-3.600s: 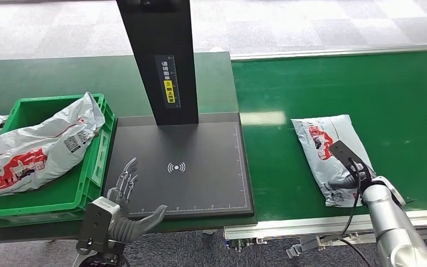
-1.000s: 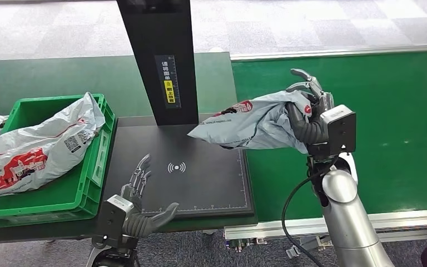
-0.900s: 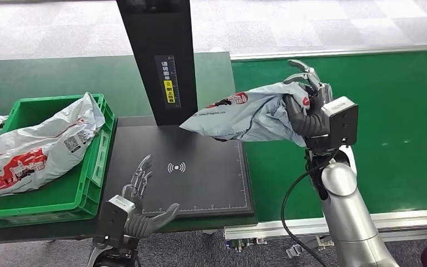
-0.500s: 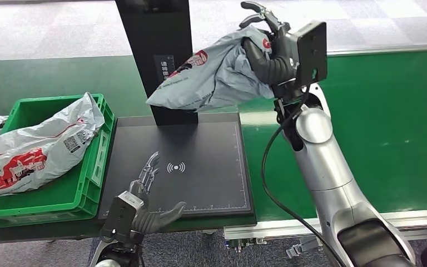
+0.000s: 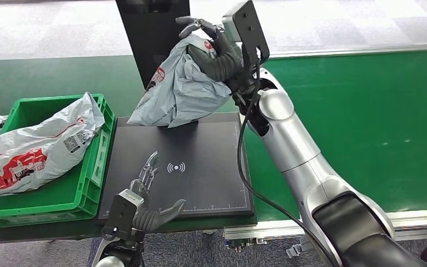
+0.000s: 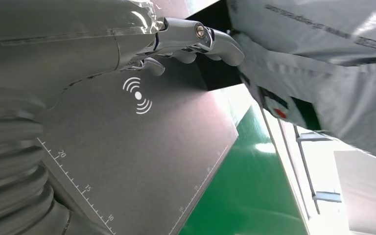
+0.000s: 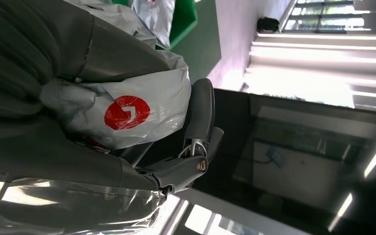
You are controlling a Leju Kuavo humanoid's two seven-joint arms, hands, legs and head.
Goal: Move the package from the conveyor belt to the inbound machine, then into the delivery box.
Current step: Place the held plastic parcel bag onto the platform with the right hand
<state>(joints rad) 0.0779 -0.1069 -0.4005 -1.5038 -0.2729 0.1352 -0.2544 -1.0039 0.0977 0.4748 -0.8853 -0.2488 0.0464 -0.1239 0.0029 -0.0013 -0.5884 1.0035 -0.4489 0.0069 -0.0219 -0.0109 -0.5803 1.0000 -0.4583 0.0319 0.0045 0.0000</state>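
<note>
The right hand [image 5: 214, 47] grips the package [image 5: 178, 92] bunched, high over the inbound machine's scan plate [image 5: 200, 183], left hand [image 5: 144, 203] spread empty; the slick bag could slip or snag the post [image 5: 150, 33].

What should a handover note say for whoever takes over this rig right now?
Right robot hand: grips the grey package, held in the air above the back of the inbound machine's black scan pad, in front of its black column.
Left robot hand: open, holds nothing, at the pad's near edge.
Done: package is off the conveyor belt.
Left: set it on the pad, then move it into the green delivery box, where another package lies.
</note>
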